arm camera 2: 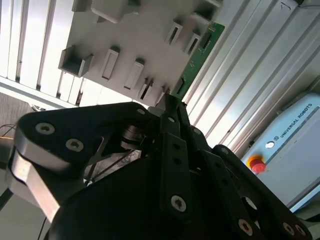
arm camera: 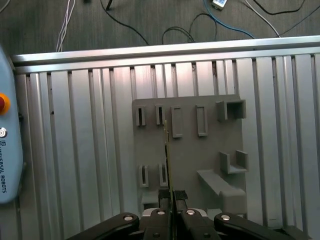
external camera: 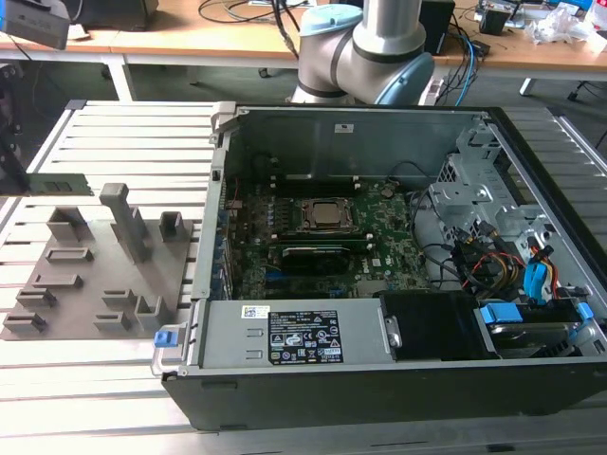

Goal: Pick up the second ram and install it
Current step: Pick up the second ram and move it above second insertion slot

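Observation:
The second ram is a narrow green stick hanging level above the gray fixture block at the exterior view's left. My gripper is at that view's left edge, shut on one end of the stick. In the second wrist view the ram reaches out from the closed fingertips over the fixture. The first wrist view shows the ram edge-on between the fingers, above the fixture's slots. The motherboard with its CPU socket lies inside the open computer case.
The open case fills the middle of the slotted aluminium table, with a power supply in front and a drive cage with cables at the exterior view's right. The arm's base stands behind the case. A pendant with a red button lies on the table.

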Robot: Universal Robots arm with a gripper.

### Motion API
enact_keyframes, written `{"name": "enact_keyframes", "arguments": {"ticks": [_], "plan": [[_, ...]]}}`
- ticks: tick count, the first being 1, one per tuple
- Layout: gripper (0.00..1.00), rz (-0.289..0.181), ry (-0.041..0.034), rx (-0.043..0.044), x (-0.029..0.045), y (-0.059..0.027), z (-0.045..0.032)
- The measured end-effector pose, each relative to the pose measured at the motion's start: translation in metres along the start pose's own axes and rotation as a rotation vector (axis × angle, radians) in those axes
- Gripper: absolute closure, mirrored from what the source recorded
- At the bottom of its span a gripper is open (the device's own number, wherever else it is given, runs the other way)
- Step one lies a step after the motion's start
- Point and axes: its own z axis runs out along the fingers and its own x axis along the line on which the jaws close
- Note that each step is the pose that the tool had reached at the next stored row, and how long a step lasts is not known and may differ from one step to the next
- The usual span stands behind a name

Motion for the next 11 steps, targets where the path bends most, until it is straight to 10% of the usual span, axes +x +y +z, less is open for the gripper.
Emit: {"name": "enact_keyframes", "arguments": {"ticks": [11], "plan": [[0.86,0.000,0.0062,0.0005,-0.0014,-0.0191,0.0007]]}}
